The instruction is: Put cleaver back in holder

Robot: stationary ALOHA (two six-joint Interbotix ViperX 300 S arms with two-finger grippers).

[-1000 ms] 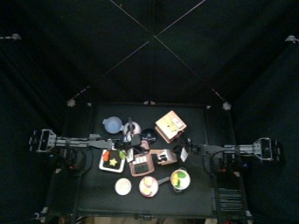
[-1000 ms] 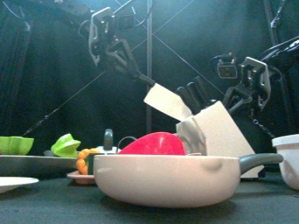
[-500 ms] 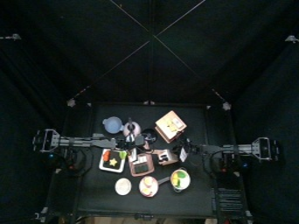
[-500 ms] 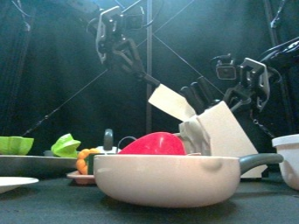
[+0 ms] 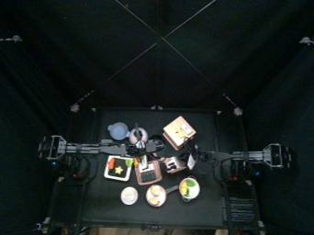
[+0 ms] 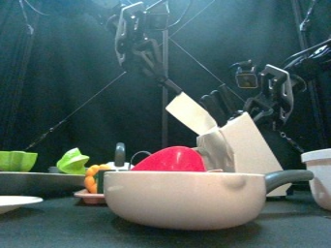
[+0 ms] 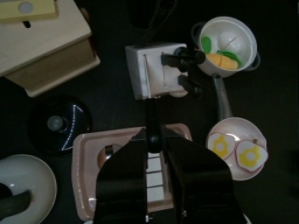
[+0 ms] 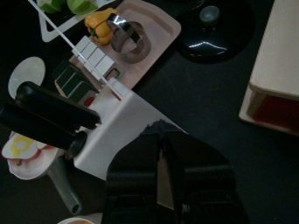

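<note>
Hiding the holder [image 6: 253, 145] base, the pan [image 6: 181, 199] blocks the front view.

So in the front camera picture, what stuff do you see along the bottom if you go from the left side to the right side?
Green bowl → green leafy piece → red thing in the pot → white knife holder → white cup at the edge. The big white pot spreads in front of the middle.

hidden: cleaver [image 6: 192, 110] lower blade, behind holder [image 6: 254, 145] | top view: items tiny
</note>
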